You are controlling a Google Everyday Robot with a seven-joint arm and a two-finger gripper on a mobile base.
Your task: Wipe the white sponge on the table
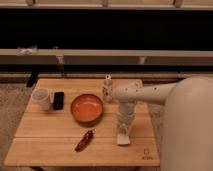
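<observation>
The white sponge point(123, 137) lies flat on the wooden table point(45, 135), right of centre near the front edge. My gripper point(124, 128) points straight down from the white arm and sits on the sponge's far end, touching it. The arm reaches in from the right and hides the table's right part.
An orange bowl point(86, 108) stands mid-table just left of the gripper. A red chili point(84, 140) lies in front of it. A white cup point(41, 98) and a black phone-like object point(58, 100) are at the left. A small white bottle point(107, 88) stands behind the arm.
</observation>
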